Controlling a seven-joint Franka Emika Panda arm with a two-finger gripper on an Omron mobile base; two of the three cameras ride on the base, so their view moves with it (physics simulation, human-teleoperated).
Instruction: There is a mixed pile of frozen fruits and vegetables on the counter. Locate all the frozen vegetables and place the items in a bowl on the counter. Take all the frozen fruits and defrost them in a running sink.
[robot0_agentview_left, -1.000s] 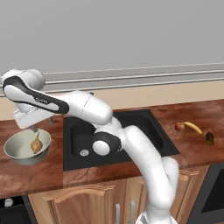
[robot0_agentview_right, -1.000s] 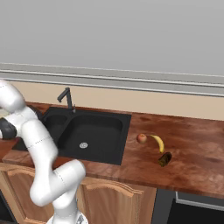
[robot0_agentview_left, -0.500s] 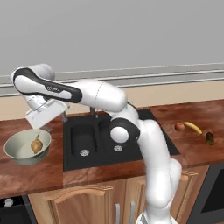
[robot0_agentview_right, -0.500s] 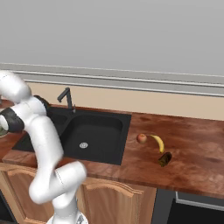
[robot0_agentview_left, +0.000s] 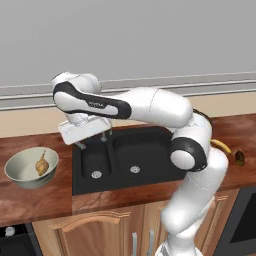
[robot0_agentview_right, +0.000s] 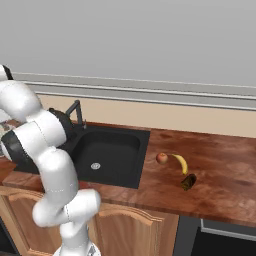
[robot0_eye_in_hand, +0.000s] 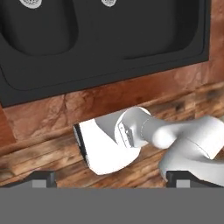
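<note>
My gripper (robot0_agentview_left: 93, 142) hangs open and empty over the left side of the black sink (robot0_agentview_left: 125, 156), to the right of the bowl (robot0_agentview_left: 20, 175). The tan bulb (robot0_agentview_left: 41, 164) lies inside that pale bowl. Right of the sink (robot0_agentview_right: 107, 152), on the counter (robot0_agentview_right: 220, 175), sit the red apple (robot0_agentview_right: 161, 158), the yellow banana (robot0_agentview_right: 181, 163) and the dark olive-brown lump (robot0_agentview_right: 188, 182). My arm covers part of the banana (robot0_agentview_left: 220, 146) in the left base view, where the lump (robot0_agentview_left: 239, 157) also shows. In the hand view my gripper (robot0_eye_in_hand: 110, 178) looks down on the sink (robot0_eye_in_hand: 131, 39) and its front counter strip.
A slim black faucet (robot0_agentview_right: 75, 112) stands behind the sink. A pale backsplash and grey wall run along the back. Wooden cabinet fronts (robot0_eye_in_hand: 52, 153) lie below the counter edge. Bare counter (robot0_agentview_left: 30, 200) lies in front of the bowl.
The arm has swung right, carrying the open gripper from above the bowl to over the sink's left side. The bulb stays in the bowl; the other items have not moved.
</note>
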